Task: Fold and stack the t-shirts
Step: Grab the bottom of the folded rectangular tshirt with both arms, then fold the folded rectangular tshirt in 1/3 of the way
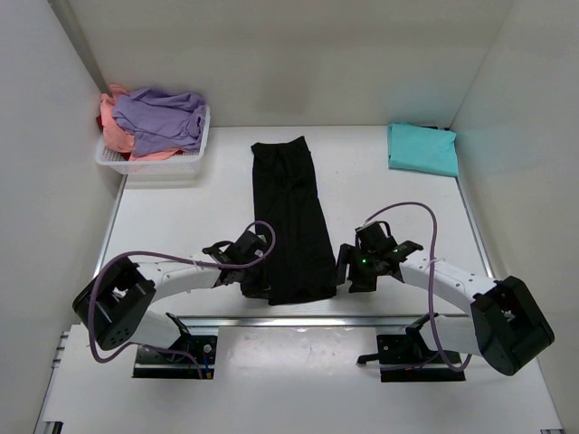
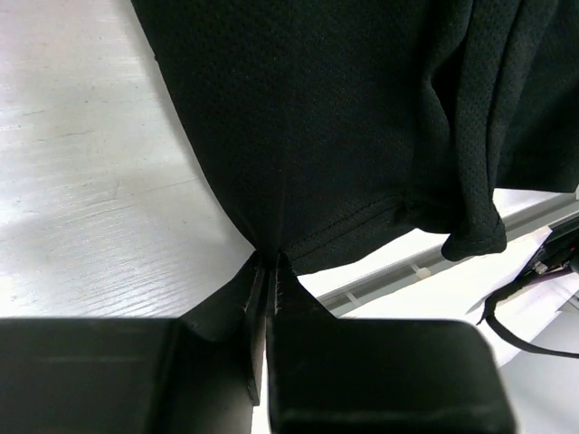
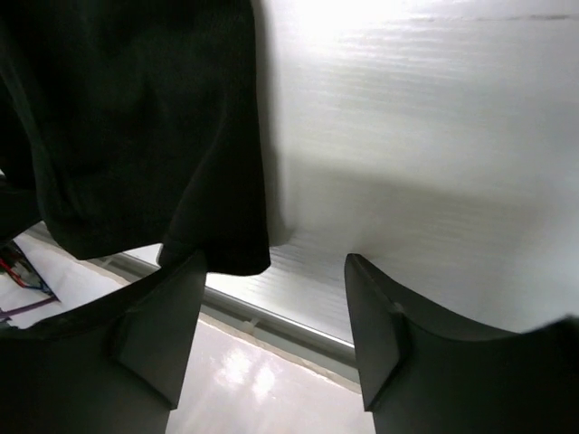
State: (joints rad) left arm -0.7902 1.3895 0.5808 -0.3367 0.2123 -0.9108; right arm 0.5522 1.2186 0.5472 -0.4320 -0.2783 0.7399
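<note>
A black t-shirt (image 1: 291,217) lies on the table as a long narrow strip, running from close to the back edge toward the near edge. My left gripper (image 1: 253,286) is at its near-left corner. In the left wrist view the gripper (image 2: 270,262) is shut on the hem of the black t-shirt (image 2: 362,117). My right gripper (image 1: 348,271) stands open beside the near-right corner. In the right wrist view that gripper (image 3: 276,267) has the black t-shirt's (image 3: 136,117) corner drooping against its left finger (image 3: 172,316), not pinched. A folded teal t-shirt (image 1: 422,149) lies at the back right.
A white mesh basket (image 1: 154,166) at the back left holds a lavender tee (image 1: 163,117) on top of a salmon-pink one (image 1: 116,137). White walls close in both sides. A metal rail (image 1: 298,318) runs along the table's near edge.
</note>
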